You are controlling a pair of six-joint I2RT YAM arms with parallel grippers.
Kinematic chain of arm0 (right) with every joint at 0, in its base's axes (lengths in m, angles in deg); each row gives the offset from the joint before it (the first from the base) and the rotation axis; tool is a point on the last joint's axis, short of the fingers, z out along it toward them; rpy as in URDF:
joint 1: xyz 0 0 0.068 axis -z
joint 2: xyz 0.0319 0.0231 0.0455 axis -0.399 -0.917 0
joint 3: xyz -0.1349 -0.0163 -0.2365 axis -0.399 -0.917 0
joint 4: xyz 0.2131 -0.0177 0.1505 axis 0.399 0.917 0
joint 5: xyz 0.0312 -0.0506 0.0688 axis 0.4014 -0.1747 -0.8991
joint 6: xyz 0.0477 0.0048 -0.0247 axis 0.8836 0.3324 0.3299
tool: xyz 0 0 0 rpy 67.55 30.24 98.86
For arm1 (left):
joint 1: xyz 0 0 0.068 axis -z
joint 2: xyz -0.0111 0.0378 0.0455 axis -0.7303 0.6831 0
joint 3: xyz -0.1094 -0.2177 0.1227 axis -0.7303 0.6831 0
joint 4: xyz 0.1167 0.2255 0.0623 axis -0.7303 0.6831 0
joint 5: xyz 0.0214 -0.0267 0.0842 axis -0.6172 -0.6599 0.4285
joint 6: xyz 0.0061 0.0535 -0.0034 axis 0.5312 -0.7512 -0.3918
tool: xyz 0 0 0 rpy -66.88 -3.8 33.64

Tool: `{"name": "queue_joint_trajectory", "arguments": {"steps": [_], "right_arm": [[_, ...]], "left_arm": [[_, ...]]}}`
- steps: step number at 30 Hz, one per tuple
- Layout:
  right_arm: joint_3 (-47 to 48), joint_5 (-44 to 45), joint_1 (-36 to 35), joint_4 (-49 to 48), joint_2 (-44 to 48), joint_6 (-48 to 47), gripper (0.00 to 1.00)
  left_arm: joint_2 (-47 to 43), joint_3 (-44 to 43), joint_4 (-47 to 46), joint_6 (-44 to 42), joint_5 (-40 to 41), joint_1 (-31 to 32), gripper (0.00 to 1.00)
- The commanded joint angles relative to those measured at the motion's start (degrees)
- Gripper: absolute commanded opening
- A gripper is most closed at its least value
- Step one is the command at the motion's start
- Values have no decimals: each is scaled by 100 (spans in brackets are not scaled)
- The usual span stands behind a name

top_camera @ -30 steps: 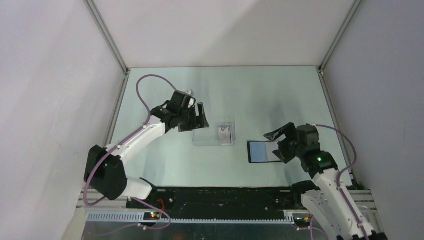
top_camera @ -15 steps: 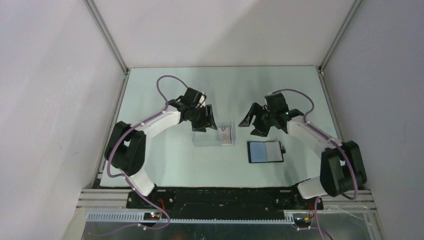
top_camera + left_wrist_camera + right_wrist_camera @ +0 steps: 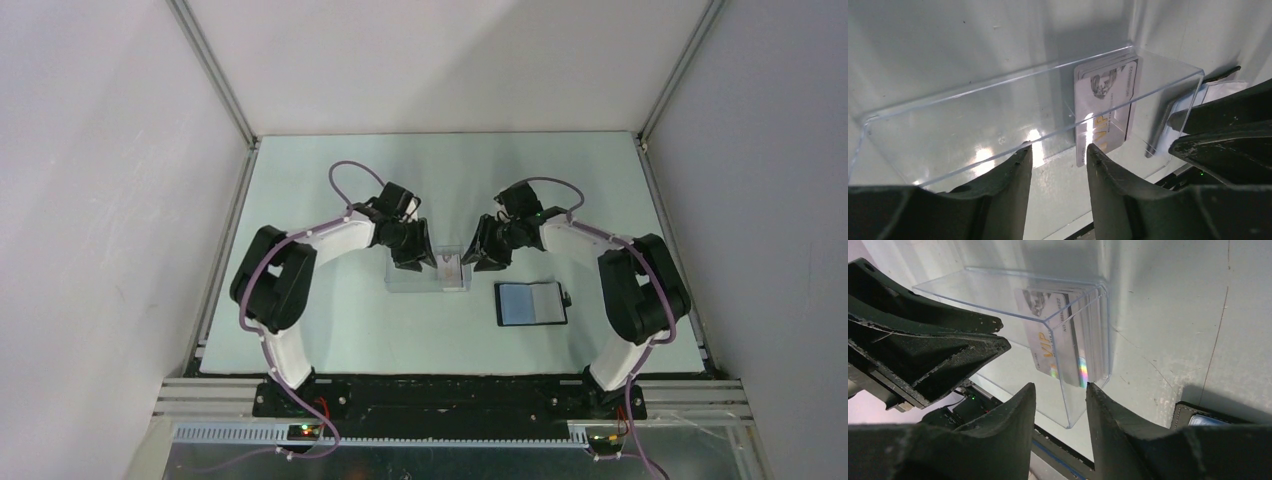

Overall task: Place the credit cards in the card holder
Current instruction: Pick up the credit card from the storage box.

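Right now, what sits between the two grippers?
The clear plastic box, with the credit cards standing in one end, lies between the left gripper and right gripper; the top view shows it.

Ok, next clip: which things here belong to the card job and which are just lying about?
Part of the job: credit cards; card holder, lying open; left pincer and right pincer, both close to the cards.
Just there: clear box, merely containing the cards; table.

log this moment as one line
left gripper: open, at clear box | right gripper: open, at clear box | credit cards: in clear box | card holder: open, beside clear box
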Motion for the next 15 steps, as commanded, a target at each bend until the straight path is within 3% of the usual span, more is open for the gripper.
{"name": "queue_joint_trajectory", "arguments": {"steps": [1,8,15], "right_arm": [[277,-58,-65,-59,-124,-200,43],[392,102,-173,107,-82,-296,22],[403,86,-266,139,-50,-256,11]], "left_arm": [[138,-246,-237,109,-158,112,45],[350,-406,-290,173,-138,256,31],[544,-632,-312,213,-196,387,22]]}}
